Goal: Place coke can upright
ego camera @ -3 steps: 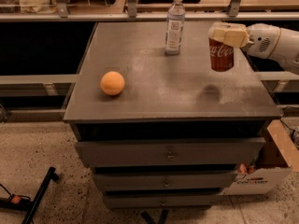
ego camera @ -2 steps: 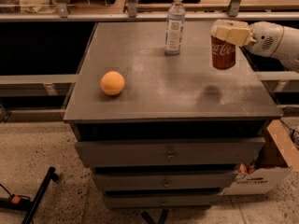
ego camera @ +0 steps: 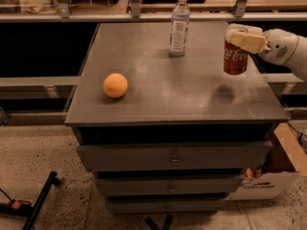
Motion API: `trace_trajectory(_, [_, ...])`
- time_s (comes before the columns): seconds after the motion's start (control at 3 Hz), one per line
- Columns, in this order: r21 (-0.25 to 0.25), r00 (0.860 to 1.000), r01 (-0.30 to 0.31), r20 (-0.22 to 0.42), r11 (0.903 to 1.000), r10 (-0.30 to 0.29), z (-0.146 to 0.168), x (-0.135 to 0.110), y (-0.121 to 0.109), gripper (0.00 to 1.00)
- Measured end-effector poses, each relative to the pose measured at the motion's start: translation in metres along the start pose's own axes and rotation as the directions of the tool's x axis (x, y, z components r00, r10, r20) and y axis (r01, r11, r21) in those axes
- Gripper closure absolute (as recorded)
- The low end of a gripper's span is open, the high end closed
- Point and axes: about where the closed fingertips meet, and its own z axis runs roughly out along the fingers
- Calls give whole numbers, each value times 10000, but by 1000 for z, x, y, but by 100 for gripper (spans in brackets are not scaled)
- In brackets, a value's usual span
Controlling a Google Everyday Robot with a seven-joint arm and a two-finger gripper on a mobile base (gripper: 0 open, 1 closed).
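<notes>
The red coke can (ego camera: 235, 58) with white script hangs upright in the air above the right side of the grey cabinet top (ego camera: 177, 87); its shadow lies on the surface below it. My gripper (ego camera: 243, 36) reaches in from the right on a white arm and is shut on the can's upper part, its cream fingers (ego camera: 249, 39) covering the can's top.
A clear plastic water bottle (ego camera: 179, 25) stands upright at the back middle of the top. An orange ball (ego camera: 115, 85) lies at the front left. Drawers run below the top. A cardboard box (ego camera: 271, 174) sits on the floor at the right.
The gripper has carried the can a little to the right, still upright. The bottle and the ball have not moved.
</notes>
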Motion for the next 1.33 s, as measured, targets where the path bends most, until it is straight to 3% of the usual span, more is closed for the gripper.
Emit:
trace_trajectory(1.0, [436,9957,695,591,9966,-720,-24,7,10,100])
trace_trajectory(1.33, [457,9946,793,627,9958,-821,-27,-6,36,84])
